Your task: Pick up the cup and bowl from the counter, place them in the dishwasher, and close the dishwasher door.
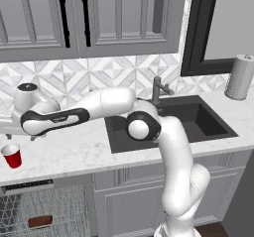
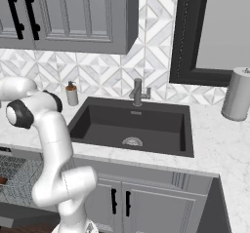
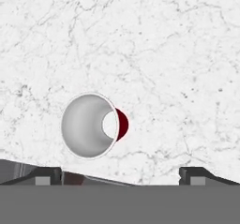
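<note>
The red cup (image 1: 12, 156) stands upright near the front edge of the white marble counter (image 1: 74, 151), at the far left. My gripper (image 1: 20, 137) hangs just above it, open, with nothing between its fingers. In the hand view I look straight down into the cup's (image 3: 89, 124) white inside; it sits left of the middle between my wide-apart fingertips (image 3: 47, 175). Below the counter the dishwasher (image 1: 54, 204) stands open with its grey wire rack pulled out. The dark-brown bowl (image 1: 40, 222) lies in that rack. The dishwasher door (image 2: 22, 217) is folded down under the rack.
A black sink (image 2: 132, 125) with a grey faucet (image 2: 139, 91) is set into the counter to the right of my arm. A soap dispenser (image 2: 72, 94) stands at the sink's back left, a paper towel roll (image 1: 240, 77) at the far right. Grey wall cabinets (image 1: 89, 18) hang overhead.
</note>
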Robot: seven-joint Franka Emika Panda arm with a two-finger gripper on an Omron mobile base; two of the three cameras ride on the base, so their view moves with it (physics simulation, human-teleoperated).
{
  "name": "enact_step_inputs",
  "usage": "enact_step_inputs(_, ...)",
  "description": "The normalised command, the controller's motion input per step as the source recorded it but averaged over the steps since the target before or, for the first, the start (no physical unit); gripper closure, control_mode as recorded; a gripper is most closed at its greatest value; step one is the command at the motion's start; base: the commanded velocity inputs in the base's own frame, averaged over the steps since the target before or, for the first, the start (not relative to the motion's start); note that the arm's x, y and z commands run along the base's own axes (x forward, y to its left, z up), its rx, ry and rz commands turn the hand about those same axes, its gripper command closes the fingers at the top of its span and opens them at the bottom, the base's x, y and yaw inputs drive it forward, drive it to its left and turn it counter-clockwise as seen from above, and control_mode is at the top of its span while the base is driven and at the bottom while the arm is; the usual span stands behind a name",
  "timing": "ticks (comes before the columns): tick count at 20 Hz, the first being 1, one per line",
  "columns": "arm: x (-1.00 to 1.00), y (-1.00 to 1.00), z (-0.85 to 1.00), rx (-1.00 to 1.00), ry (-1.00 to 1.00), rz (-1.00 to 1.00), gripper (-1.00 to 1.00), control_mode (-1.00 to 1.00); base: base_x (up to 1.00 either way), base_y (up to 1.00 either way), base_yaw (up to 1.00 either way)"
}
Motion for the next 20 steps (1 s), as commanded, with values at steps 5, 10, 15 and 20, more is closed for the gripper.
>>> enact_step_inputs(5, 0.19, 0.05, -0.26, 0.01, -0.01, 0.01, -1.0, -1.0, 0.0, 0.0, 0.0)
enact_step_inputs(10, 0.17, 0.16, -0.19, 0.08, -0.04, 0.01, -1.0, -1.0, 0.0, 0.0, 0.0)
enact_step_inputs(15, 0.0, 0.34, -0.28, 0.09, -0.01, 0.01, -1.0, -1.0, 0.0, 0.0, 0.0)
enact_step_inputs(20, 0.0, 0.11, -0.2, 0.03, 0.01, 0.01, -1.0, -1.0, 0.0, 0.0, 0.0)
